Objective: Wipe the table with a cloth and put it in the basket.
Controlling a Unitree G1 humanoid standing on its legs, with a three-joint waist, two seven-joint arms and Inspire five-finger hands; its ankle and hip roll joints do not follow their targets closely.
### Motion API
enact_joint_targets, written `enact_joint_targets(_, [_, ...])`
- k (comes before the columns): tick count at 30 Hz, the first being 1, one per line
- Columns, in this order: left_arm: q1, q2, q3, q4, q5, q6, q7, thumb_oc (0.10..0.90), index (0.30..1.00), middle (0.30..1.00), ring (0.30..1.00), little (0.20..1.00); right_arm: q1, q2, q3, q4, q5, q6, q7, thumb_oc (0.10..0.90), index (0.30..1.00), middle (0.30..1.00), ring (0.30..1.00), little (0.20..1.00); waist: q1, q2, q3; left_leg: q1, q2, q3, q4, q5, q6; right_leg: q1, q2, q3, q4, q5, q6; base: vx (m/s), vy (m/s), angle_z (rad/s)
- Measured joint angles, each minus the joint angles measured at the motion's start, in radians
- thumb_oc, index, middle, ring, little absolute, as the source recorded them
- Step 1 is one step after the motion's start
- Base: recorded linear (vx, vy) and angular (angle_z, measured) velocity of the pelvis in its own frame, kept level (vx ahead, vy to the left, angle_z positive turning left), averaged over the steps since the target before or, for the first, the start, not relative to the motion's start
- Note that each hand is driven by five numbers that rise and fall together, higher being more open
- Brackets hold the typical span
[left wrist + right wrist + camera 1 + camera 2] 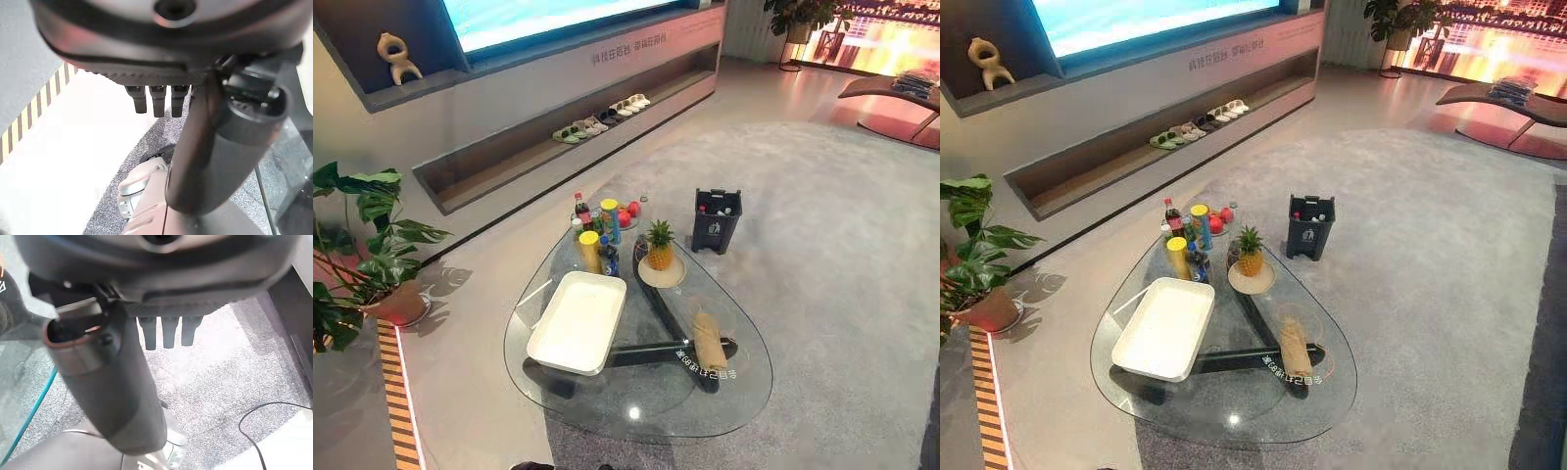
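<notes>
Two hands are in the same state: the left hand (146, 54) and the right hand (161, 279), each seen in its own wrist view, have straight fingers and an extended thumb and hold nothing. Each hangs over grey carpet near the edge of the glass table (636, 403).

In the left eye view, the cloth (708, 340) lies rolled on the table, lower right of centre, above the dark frame visible through the glass. The white basket (597, 277) stands on the same table, left of the cloth and apart from it.

Further items on the table, at frame centre:
- a pineapple (659, 245) on a plate
- a cluster of bottles and cans (597, 235)

A dark bin (717, 220) stands on the carpet just beyond the table, right of centre.
</notes>
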Motion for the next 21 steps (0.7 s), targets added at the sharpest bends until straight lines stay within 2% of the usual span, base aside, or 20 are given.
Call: enact_joint_targets(21, [-0.004,0.001,0.002,-0.001,0.0,-0.008,0.002,0.8,0.9,0.9,0.9,0.9,-0.001,0.0,0.0,-0.001,0.0,0.0,0.0,0.8,0.9,0.9,0.9,0.9,0.0,-0.003,0.018,-0.005,-0.002,0.0,0.0,0.0,0.0,-0.004,0.0,-0.001,0.0,0.0,0.0,-0.01,-0.003,-0.01])
